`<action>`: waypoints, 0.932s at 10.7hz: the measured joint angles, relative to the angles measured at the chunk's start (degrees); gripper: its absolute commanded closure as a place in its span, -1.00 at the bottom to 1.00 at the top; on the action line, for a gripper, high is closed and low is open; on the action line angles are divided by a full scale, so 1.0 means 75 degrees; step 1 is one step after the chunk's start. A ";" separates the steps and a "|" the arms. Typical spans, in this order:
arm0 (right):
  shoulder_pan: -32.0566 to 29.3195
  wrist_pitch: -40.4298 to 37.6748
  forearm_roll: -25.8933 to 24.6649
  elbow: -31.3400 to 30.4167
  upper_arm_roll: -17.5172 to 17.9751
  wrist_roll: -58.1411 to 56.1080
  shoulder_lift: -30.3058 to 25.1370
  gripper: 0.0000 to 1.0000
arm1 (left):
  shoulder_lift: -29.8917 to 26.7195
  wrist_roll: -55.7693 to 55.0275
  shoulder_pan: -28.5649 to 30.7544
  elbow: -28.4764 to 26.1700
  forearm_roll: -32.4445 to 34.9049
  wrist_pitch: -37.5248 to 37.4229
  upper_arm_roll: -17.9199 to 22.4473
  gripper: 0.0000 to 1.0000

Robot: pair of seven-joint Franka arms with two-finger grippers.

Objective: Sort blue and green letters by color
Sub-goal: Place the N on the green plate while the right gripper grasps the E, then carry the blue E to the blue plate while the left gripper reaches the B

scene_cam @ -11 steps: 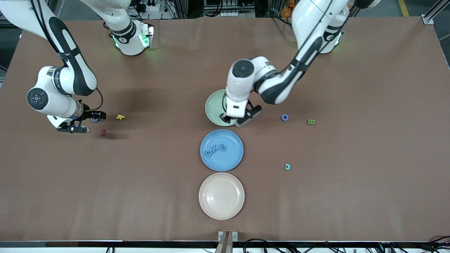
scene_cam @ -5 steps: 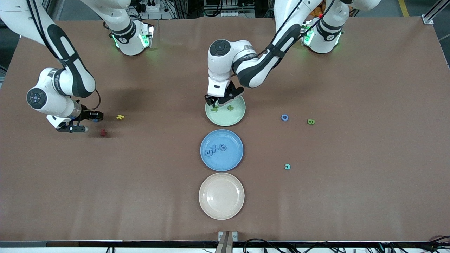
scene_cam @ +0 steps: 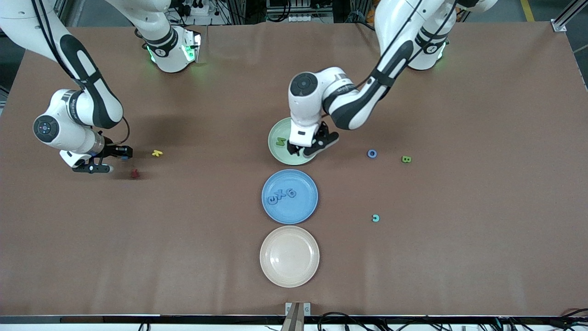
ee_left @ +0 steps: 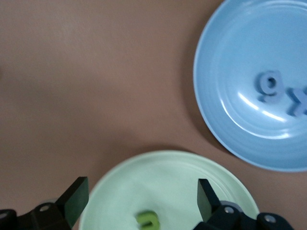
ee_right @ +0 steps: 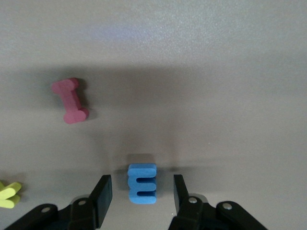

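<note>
Left hand (scene_cam: 312,149) is hovering over the green plate (scene_cam: 278,154), fingers (ee_left: 74,199) spread wide and released, holding nothing. 2 green letters are lying in that plate: 1 (scene_cam: 280,142) showing in the front view, another (ee_left: 147,220) showing between the fingers in the left wrist view.

Blue plate (scene_cam: 303,209), just nearer the front camera than the green one, is carrying 3 blue pieces (scene_cam: 282,196). Beige plate (scene_cam: 289,256), nearer again, is sitting last in the row.

Right hand (scene_cam: 108,160) is sitting low at the right arm's end of the surface (scene_cam: 459,257), fingers (ee_right: 102,194) apart on either side of a blue E (ee_right: 142,183), gaps showing on both sides. Yellow piece (scene_cam: 157,153) and dark red piece (scene_cam: 134,173) are lying beside it.

Toward the left arm's end are lying a blue O (scene_cam: 372,153), a green B (scene_cam: 406,159) and a teal letter (scene_cam: 375,218).
</note>
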 measured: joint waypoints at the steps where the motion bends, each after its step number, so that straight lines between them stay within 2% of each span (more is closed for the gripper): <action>1: -0.0021 0.0060 0.0000 -0.0003 0.0000 -0.0008 0.0050 0.56 | -0.0099 0.0537 0.0235 -0.0175 0.0006 -0.0042 -0.0007 -1.00; 2: -0.0025 0.0106 0.0000 -0.0004 0.0000 -0.0009 0.0100 0.98 | -0.0275 0.1072 0.0484 -0.0465 0.0008 -0.0050 -0.0037 -1.00; 5: -0.0010 0.0128 0.0011 -0.0003 0.0054 -0.0187 0.0082 1.00 | -0.0861 0.2394 0.1412 -0.1506 0.0012 -0.0011 -0.0427 -1.00; 7: 0.0029 0.0145 0.0012 0.0022 0.0068 -0.0225 0.0083 1.00 | -0.1340 0.3354 0.1972 -0.2387 0.0016 0.0541 -0.0488 -1.00; 8: 0.0117 0.0143 0.0239 0.0046 0.0089 -0.0229 0.0075 1.00 | -0.1576 0.3717 0.2175 -0.2869 0.0056 0.0932 -0.0493 -1.00; 10: 0.0697 -0.0289 0.1465 0.0280 0.0102 -0.0250 0.0007 1.00 | -0.1963 0.4395 0.2627 -0.3677 0.0284 0.1378 -0.0504 -1.00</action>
